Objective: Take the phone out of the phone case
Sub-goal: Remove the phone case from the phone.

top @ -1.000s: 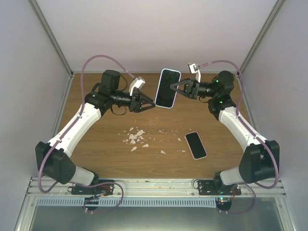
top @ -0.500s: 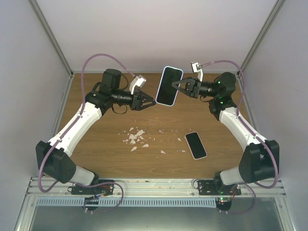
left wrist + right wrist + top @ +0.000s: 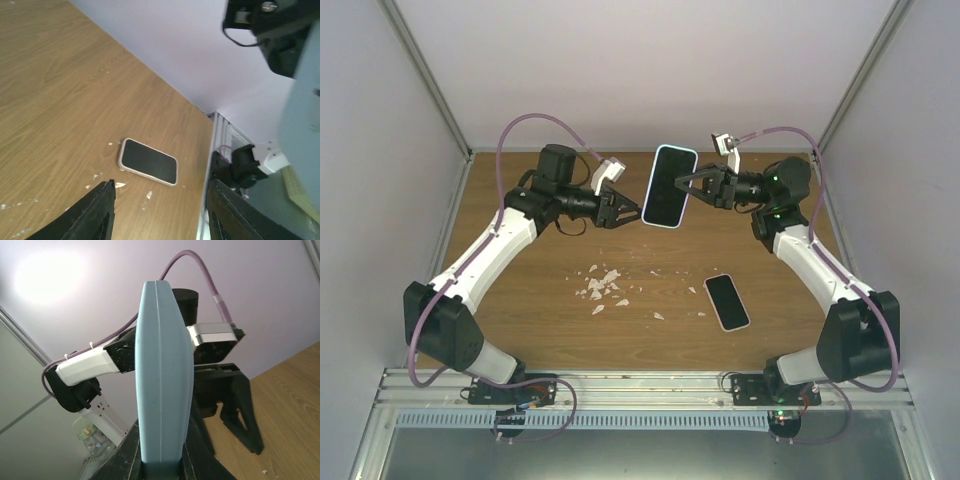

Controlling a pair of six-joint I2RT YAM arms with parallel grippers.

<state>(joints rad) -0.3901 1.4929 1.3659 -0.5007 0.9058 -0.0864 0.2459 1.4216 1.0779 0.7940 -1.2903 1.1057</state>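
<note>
My right gripper (image 3: pixel 686 187) is shut on a phone in a light blue case (image 3: pixel 669 187) and holds it upright in the air over the back of the table, black screen toward the top camera. In the right wrist view the case (image 3: pixel 164 375) shows edge-on between my fingers (image 3: pixel 131 455). My left gripper (image 3: pixel 632 212) is open and empty just left of the held phone, its tips close to the phone's lower edge. In the left wrist view its fingers (image 3: pixel 97 212) stand wide apart and the blue case (image 3: pixel 300 115) fills the right edge.
A second phone in a pale case (image 3: pixel 727 301) lies screen up on the wooden table (image 3: pixel 520 300) at the right front; it also shows in the left wrist view (image 3: pixel 148 161). White crumbs (image 3: pixel 602 285) are scattered mid-table. Grey walls enclose three sides.
The held phone rose slightly, then came back down. The left arm shifted a little and its gripper stayed open beside the phone.
</note>
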